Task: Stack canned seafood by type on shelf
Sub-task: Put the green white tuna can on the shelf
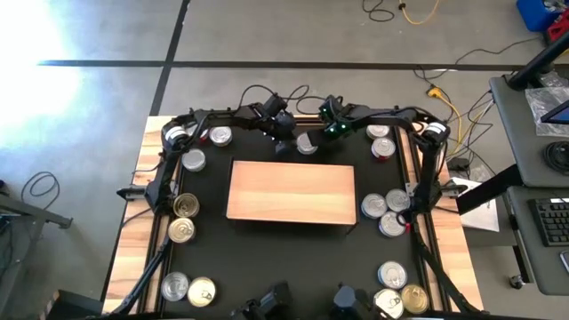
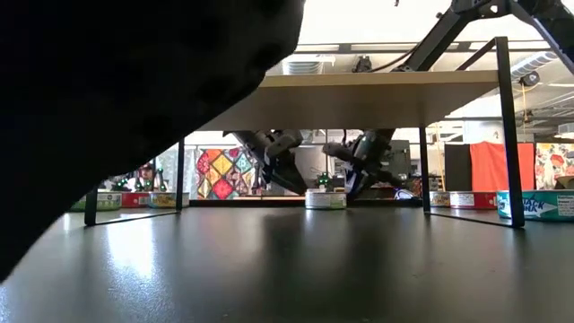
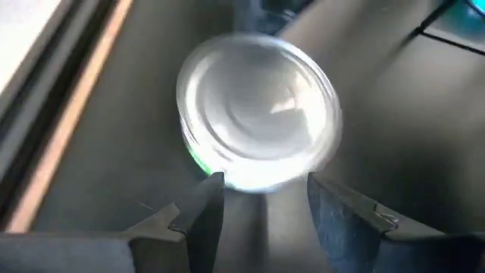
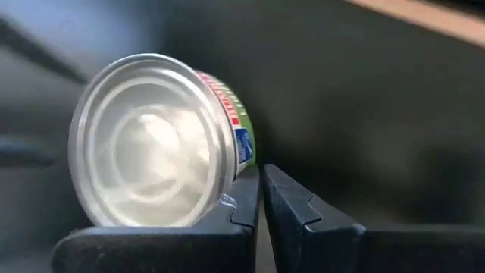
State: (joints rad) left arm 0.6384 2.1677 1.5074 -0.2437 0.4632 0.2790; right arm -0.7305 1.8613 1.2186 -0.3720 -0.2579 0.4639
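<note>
both arms are reaching in behind the shelf (image 1: 292, 190), over at the far edge of the black mat (image 1: 293, 258) on the surface. the tin (image 1: 308, 145) they're working lies on the mat just past the shelf's far edge, between the two grippers, and the low view shows it sitting flat on the mat under the raised board.

left gripper (image 1: 281, 142) sits just beside the tin on its left. from its wrist view the tin (image 3: 258, 121) lies right ahead of the fingertips (image 3: 214, 184), silver lid facing the camera, jaws spread partly apart with the tin's rim at their tips but not between them, so nothing gripped there.

right gripper (image 1: 331, 132) comes in from the other side. its jaws are pressed together, shut on nothing, and in its wrist view the tin (image 4: 159, 140) rests against the outside of one finger (image 4: 239, 201), red and green label showing on the wall.

other tins lie scattered along both sides of the mat, silver (image 1: 220, 136) and gold (image 1: 186, 206) lids, apart from the shelf, whose top is bare.
</note>
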